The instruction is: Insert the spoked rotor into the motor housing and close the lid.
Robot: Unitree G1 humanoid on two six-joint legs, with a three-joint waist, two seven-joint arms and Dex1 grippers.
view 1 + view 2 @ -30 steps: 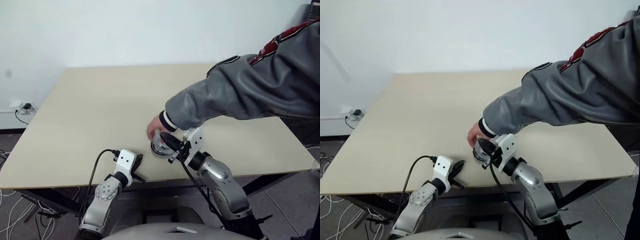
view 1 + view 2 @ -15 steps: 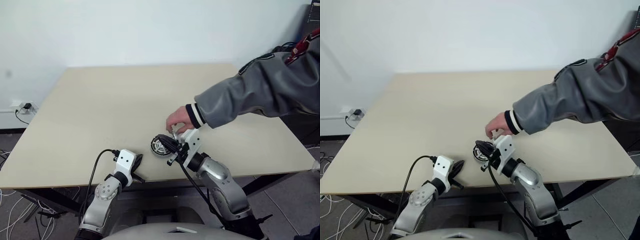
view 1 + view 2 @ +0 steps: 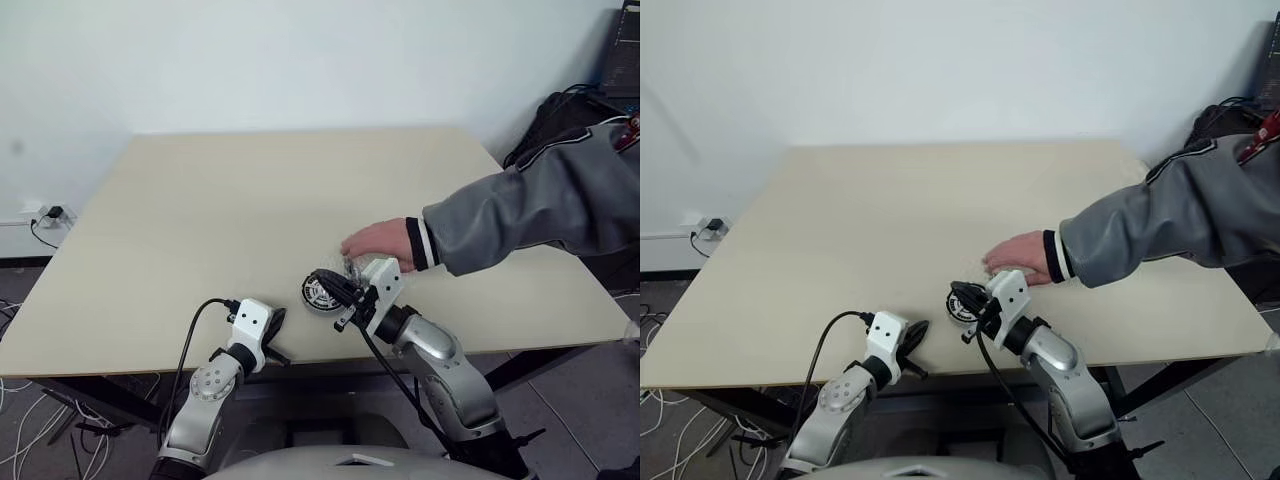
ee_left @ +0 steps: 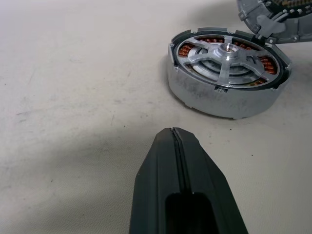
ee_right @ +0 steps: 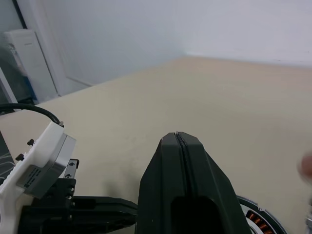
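1. Person's hand (image 3: 378,243) is pulling back to the right across the worktop (image 3: 220,210). A second ago it was covering the motor housing (image 4: 226,73); now it is sitting just right of it, low over the surface. It looks to be carrying something small and silver, though I cannot tell what.
2. The motor housing is sitting near the near edge of the worktop, about midway between left and right. Copper windings are showing in a ring, with a spoked silver part seated across the middle. I am reading that as the spoked rotor (image 4: 225,57) already sitting in – a judgement from the left wrist view.
3. A second round part (image 4: 278,19) is lying just beyond the housing, touching or nearly touching its far rim. It is cut off at the frame edge, so I cannot tell whether it is the lid.
4. Left gripper (image 4: 174,132) is sitting with its fingers pressed together, holding nothing, aimed at the housing and near it but apart.
5. Right gripper (image 5: 178,136) is also pressed together and empty, hanging over the housing's near side and pointing left.
6. Neither arm has shifted over the last second – only the person has been moving.
7. Meaning for the task: the scene is being set up by the person, and the closing step is likely what is left.
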